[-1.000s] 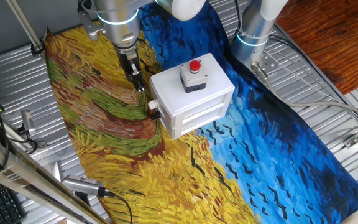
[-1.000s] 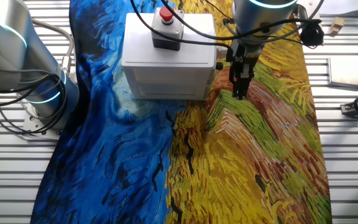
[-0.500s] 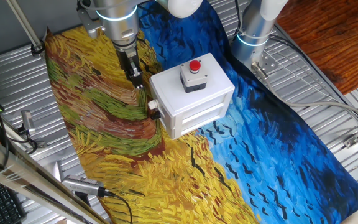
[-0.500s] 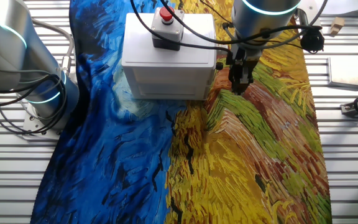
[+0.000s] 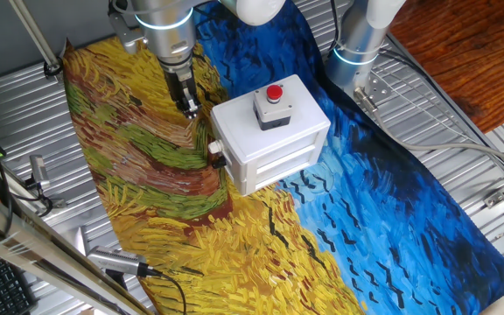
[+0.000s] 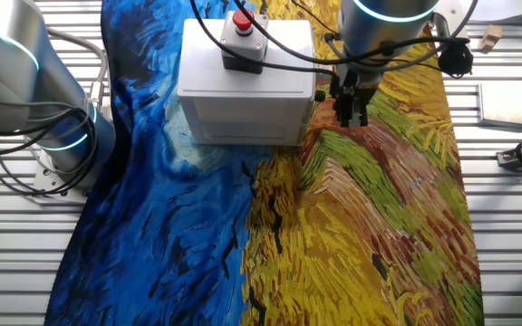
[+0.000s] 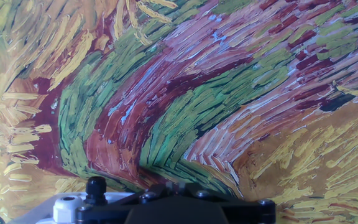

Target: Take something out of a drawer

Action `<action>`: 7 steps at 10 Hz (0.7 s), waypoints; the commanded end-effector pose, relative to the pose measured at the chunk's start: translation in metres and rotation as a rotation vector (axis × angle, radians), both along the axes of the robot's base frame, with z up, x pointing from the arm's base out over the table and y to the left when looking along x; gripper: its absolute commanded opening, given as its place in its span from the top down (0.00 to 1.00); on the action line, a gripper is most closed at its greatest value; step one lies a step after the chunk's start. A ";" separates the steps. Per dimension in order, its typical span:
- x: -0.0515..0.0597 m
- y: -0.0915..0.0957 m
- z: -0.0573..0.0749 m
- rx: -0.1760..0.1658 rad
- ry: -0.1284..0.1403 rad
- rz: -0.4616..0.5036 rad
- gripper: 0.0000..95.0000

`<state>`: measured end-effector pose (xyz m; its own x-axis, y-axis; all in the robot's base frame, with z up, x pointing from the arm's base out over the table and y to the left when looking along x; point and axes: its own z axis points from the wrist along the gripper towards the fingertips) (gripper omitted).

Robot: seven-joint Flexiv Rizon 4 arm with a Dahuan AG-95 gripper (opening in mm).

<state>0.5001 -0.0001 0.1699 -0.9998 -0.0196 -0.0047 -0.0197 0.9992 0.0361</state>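
Note:
The white box (image 5: 269, 131) stands on the painted cloth with a red button on top. Its upper drawer is pushed in; the small round knob (image 5: 214, 150) faces the gripper side and also shows in the other fixed view (image 6: 320, 94). My gripper (image 5: 190, 108) hangs just beside that side of the box, above the cloth, fingers together and holding nothing; it also shows in the other fixed view (image 6: 349, 118). In the hand view the gripper (image 7: 173, 185) is a dark blur at the bottom edge. The wooden block is hidden.
A second robot base (image 6: 53, 136) stands beside the cloth, behind the box. A small tan object (image 6: 490, 37) lies on the metal table past the cloth; I cannot tell what it is. Cables and tools (image 5: 116, 262) lie at the cloth's near edge.
My gripper has stayed above the cloth next to the box, now shut. The box and drawer have not moved.

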 end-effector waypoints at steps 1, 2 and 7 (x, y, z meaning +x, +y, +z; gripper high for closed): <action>0.000 0.000 0.000 0.000 0.001 0.000 1.00; 0.000 0.000 0.000 0.000 0.001 0.000 1.00; 0.000 0.000 0.000 0.000 0.001 0.012 1.00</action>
<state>0.4999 -0.0002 0.1702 -0.9994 -0.0334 -0.0045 -0.0336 0.9988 0.0364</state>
